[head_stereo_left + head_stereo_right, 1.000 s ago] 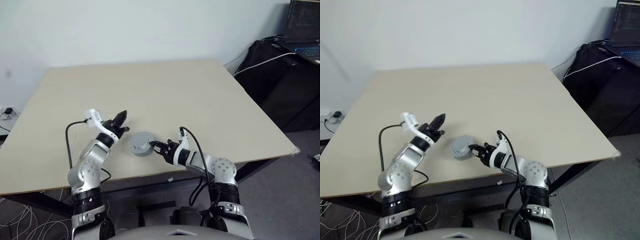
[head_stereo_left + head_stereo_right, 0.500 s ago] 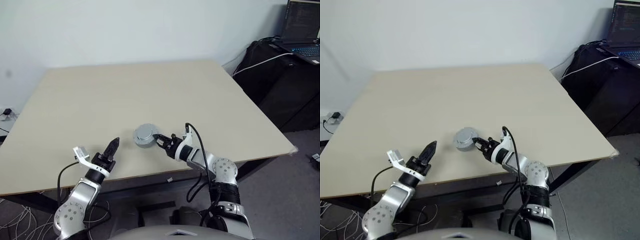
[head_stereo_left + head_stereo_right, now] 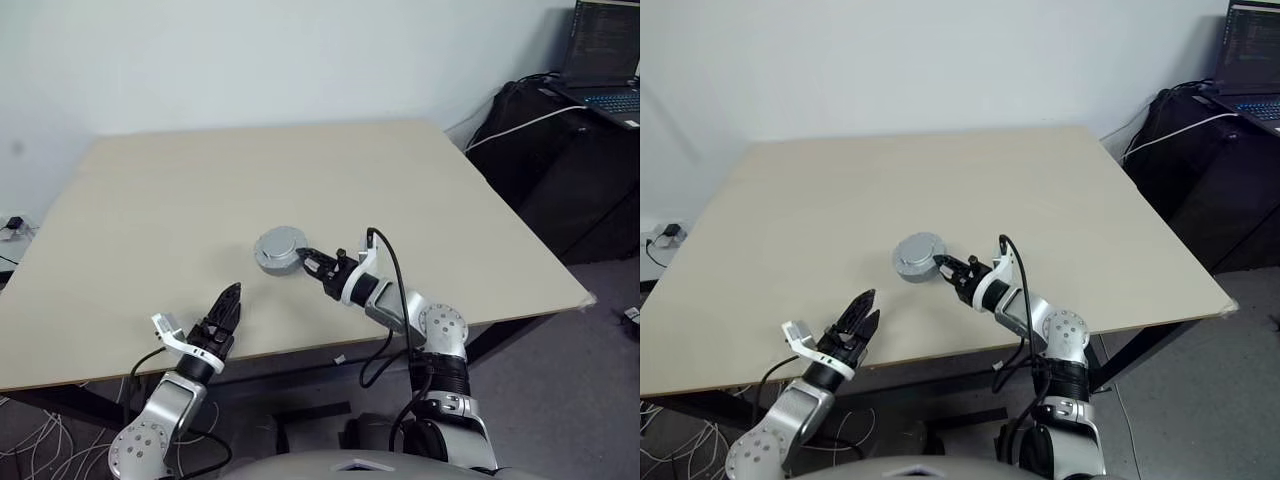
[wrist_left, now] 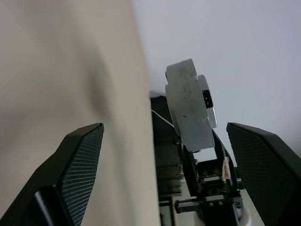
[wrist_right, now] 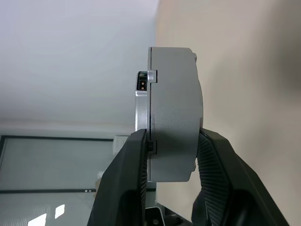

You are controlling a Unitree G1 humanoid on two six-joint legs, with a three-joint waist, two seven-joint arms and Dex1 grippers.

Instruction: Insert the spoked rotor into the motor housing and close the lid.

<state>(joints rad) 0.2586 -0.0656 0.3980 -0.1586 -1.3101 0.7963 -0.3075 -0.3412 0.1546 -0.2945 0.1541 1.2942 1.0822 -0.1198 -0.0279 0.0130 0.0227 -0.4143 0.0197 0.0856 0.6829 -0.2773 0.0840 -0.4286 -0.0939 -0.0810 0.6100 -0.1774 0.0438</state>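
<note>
We saw the round grey metal motor housing (image 3: 277, 248), lid on, pinched at its edge by the right gripper (image 3: 307, 260) just above the beige table (image 3: 400, 200); that shallow grip risked dropping it. The left gripper (image 3: 224, 312) stood spread, empty, near the table's front edge.

Closed grey motor housing (image 3: 277, 249) (lid on), above table

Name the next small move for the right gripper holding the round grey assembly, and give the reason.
Probably hold the round silver-grey closed motor assembly steady above the beige table for the left gripper to grasp. The right gripper clamps its edge from both sides, holding it above the tabletop, while the left gripper is open, empty, and near the table's front edge.
</note>
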